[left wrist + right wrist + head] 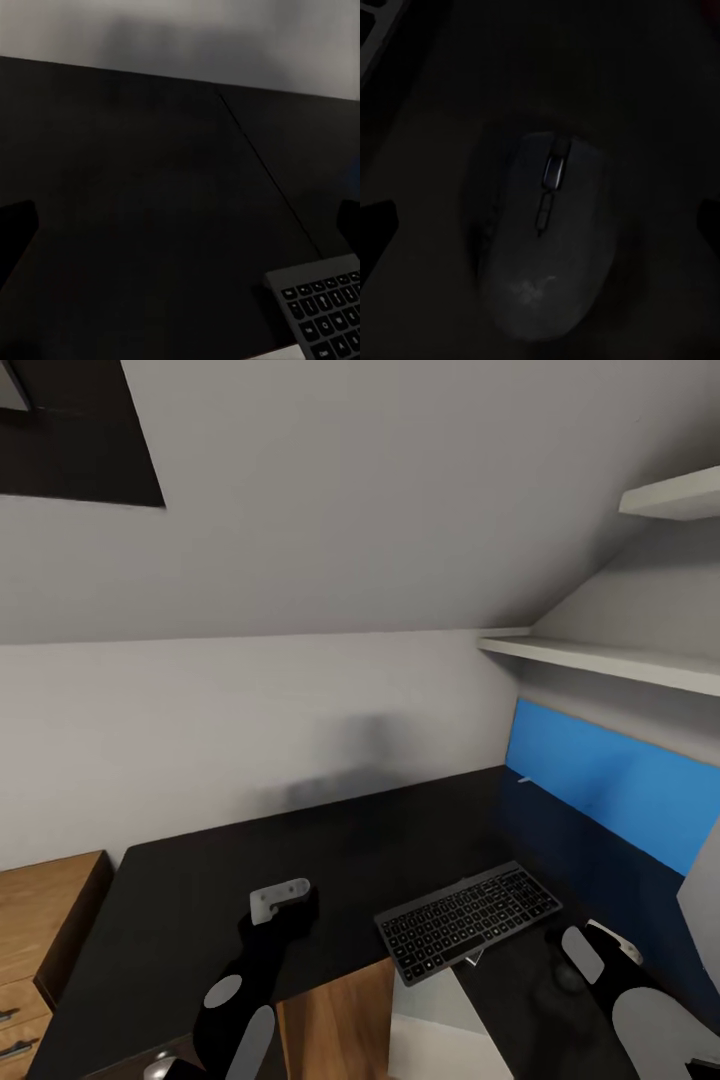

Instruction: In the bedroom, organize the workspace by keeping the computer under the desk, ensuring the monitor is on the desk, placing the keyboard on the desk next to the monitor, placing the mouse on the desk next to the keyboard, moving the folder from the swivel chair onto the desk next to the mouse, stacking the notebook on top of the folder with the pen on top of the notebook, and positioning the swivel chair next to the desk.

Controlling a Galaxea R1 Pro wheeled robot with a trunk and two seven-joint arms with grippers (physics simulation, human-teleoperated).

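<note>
Across the room's corner runs the black desk (200,880), meeting grey walls. Along its right side stands a flat blue panel (610,790). Near the front edge lies the keyboard (468,920), angled. Beside it, the mouse (547,232) rests on the desk, between the right gripper's (540,225) spread fingers. Over bare desktop hangs the left gripper (180,225), fingers also spread wide.

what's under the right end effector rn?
A grey mouse lies on the black desk directly below the right end effector, between its fingers. In the head view the arm covers it. The keyboard sits beside it, one corner overhanging the desk edge.
</note>
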